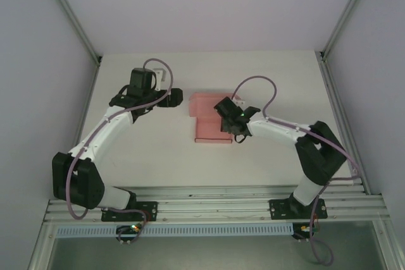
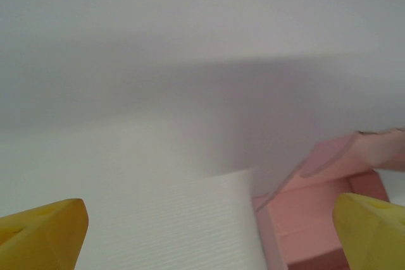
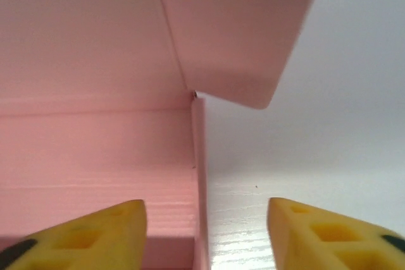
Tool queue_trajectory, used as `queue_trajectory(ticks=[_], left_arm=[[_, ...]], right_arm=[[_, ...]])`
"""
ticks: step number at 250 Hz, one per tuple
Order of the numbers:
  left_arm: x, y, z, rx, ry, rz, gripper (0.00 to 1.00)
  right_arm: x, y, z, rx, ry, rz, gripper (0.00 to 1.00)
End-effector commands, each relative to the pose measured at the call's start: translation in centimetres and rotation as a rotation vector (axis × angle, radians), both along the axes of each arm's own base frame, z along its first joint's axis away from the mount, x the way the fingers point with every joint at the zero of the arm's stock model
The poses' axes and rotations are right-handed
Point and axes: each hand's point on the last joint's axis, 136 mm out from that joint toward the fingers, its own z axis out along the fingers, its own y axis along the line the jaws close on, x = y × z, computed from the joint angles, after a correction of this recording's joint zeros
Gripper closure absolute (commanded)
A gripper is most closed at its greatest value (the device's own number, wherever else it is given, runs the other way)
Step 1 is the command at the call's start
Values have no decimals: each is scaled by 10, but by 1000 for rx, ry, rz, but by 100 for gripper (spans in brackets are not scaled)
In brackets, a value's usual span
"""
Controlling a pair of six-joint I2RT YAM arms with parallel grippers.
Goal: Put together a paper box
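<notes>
The paper box point(image 1: 207, 120) is pink card, partly folded, lying mid-table with a flap raised at its far side. My right gripper point(image 1: 223, 108) hovers over its right part. In the right wrist view the right gripper point(image 3: 205, 232) is open, its yellow fingertips point(image 3: 101, 232) standing either side of the box's thin right wall point(image 3: 199, 169) without touching it; a rounded flap point(image 3: 234, 30) stands up beyond. My left gripper point(image 1: 178, 98) waits just left of the box, open and empty point(image 2: 209, 238), with the paper box point(image 2: 316, 219) by its right fingertip.
White table top point(image 1: 145, 156) surrounded by pale walls. A metal rail point(image 1: 215, 203) with both arm bases runs along the near edge. Free table lies in front of the box and to its right.
</notes>
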Motion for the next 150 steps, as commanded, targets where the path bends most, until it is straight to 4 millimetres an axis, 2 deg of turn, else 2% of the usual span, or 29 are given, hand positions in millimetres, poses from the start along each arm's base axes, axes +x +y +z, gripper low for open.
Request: queue_trajectory(ticks=[1,14,22,25,34,67,90,100,123,150], left_arm=[[-11,-36,4,-24,-56,-248,0],[-13,-44,-2,18,-55,-315,0],[-13,-45,-6,44,-48,-345,0],[-18,-54,-9,52,-44,-379,0],[-20,-60,-16,77,-33,-425,1],[-19,-73,-35,177,20,-514,15],[-21,-82,-43,232,36,-585,24],[-19,-84,-47,262,42,-592,29],[-14,-84,-54,328,58,-580,40],[-8,-82,-58,358,75,-564,55]], right_arm=[[10,-15,44,-41,-127,56,14],[19,-19,56,-50,-173,119,0],[24,-21,62,-49,-187,163,0],[26,-23,63,-49,-189,172,0],[33,-26,70,-42,-203,213,1],[50,-13,75,-32,-209,470,0],[59,-7,68,-61,-180,531,7],[61,-5,63,-55,-161,536,13],[67,-1,56,-46,-157,529,23],[72,-1,56,-50,-162,511,32]])
